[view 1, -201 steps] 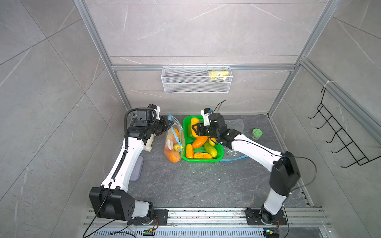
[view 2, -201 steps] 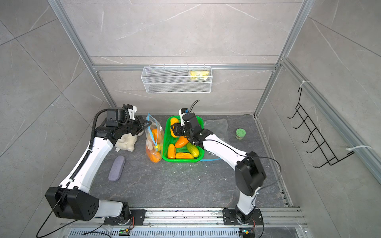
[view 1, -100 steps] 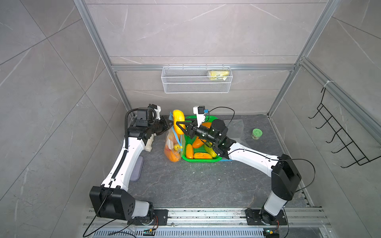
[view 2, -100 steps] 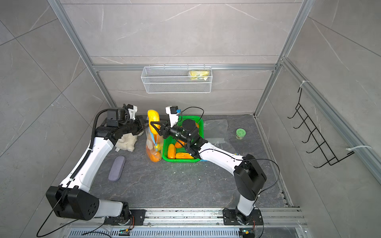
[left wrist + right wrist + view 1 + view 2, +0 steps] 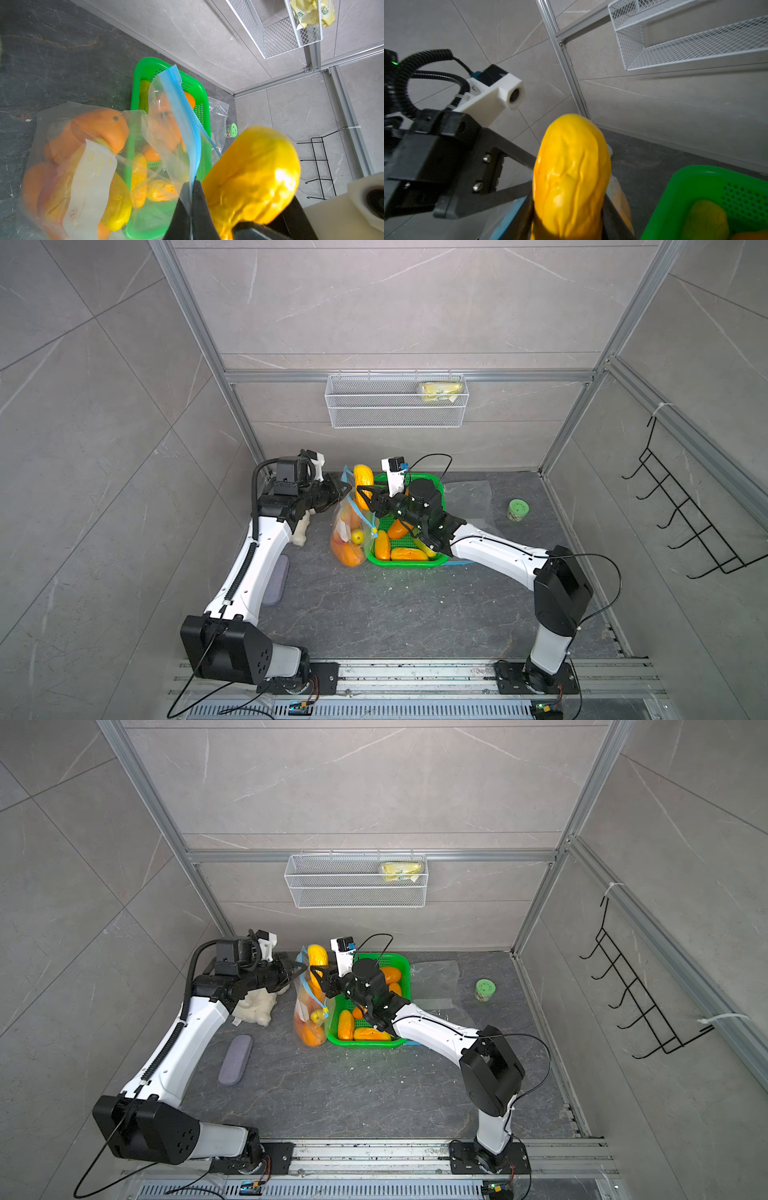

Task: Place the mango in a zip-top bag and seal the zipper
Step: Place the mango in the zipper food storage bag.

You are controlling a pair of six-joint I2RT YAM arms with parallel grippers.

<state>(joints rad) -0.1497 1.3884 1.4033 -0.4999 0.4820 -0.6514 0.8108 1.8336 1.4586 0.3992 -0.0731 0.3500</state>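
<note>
While R gripper [image 5: 364,497] grips it | mango [image 5: 363,477] — yellow (wrinkled) | by bag [image 5: 348,533]

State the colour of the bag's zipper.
Blue; the zipper shows best in the left wrist view.

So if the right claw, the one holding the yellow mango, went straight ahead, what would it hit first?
Most likely the left claw, which pinches the zip-top bag by its rim just ahead of the right claw and its mango; depth is hard to judge.
</note>
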